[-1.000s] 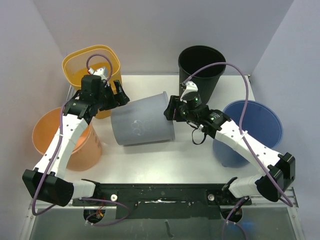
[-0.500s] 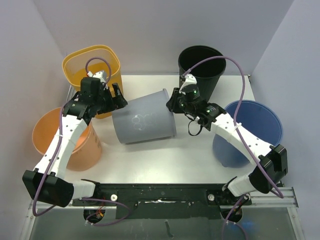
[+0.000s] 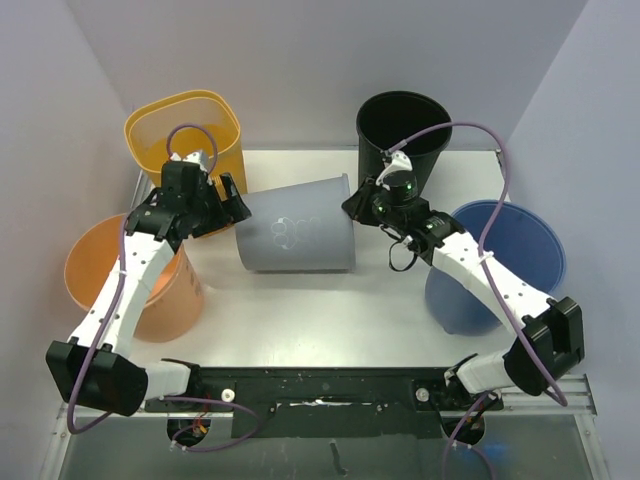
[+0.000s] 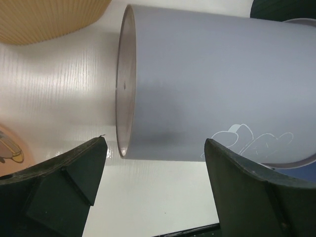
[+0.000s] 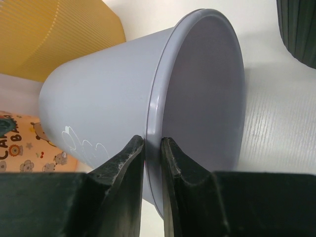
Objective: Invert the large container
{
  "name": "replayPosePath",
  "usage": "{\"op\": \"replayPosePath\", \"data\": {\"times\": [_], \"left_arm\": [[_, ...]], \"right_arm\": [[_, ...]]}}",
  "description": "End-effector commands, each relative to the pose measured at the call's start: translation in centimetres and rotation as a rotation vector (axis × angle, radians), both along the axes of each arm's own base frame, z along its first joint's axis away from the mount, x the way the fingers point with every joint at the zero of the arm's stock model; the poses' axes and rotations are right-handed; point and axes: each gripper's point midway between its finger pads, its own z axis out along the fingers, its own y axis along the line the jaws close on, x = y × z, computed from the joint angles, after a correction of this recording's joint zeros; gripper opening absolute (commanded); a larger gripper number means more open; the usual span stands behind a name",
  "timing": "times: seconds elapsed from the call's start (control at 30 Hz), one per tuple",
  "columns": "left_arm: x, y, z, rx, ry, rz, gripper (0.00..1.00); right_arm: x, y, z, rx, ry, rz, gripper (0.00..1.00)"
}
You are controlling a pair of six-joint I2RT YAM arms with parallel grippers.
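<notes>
The large container (image 3: 295, 232) is a grey bucket lying on its side in the middle of the white table, mouth to the right and base to the left. My right gripper (image 3: 356, 205) is shut on its rim (image 5: 154, 113), one finger outside the wall and one inside the mouth (image 5: 153, 144). My left gripper (image 3: 236, 203) is open beside the bucket's base (image 4: 123, 84); its fingers (image 4: 89, 163) stand wide apart just short of the grey wall (image 4: 217, 84), holding nothing.
A yellow square bin (image 3: 185, 128) stands at the back left and an orange bucket (image 3: 120, 285) at the left edge. A black bin (image 3: 404, 122) stands at the back right and a blue bucket (image 3: 510, 250) at the right, under the right arm.
The right gripper has closed onto the grey bucket's rim and moved toward the back. The bucket has swung level and shifted slightly right. The left gripper has stayed open near the base.
</notes>
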Motion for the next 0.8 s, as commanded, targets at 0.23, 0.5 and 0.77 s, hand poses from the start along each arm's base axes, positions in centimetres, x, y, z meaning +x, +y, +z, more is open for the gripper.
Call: {"op": "replayPosePath", "data": {"times": [0.23,0.5,0.77], "left_arm": [[1.8,-2.8,-0.8,-0.211,-0.075,-0.109,0.81],[0.3,-7.4,4.0,-0.450,-0.203,-0.380,0.81],[-1.7,-9.5,8.6,-0.606,-0.296,-0.541,0.81]], "right_arm": [[-0.5,-1.5,-0.9,0.021,0.029,-0.024,0.06],[-0.8,-2.6,-1.0,0.039,0.038,-0.036,0.06],[-0.9,-2.7,-1.6,0.061,0.062,-0.032,0.06]]}}
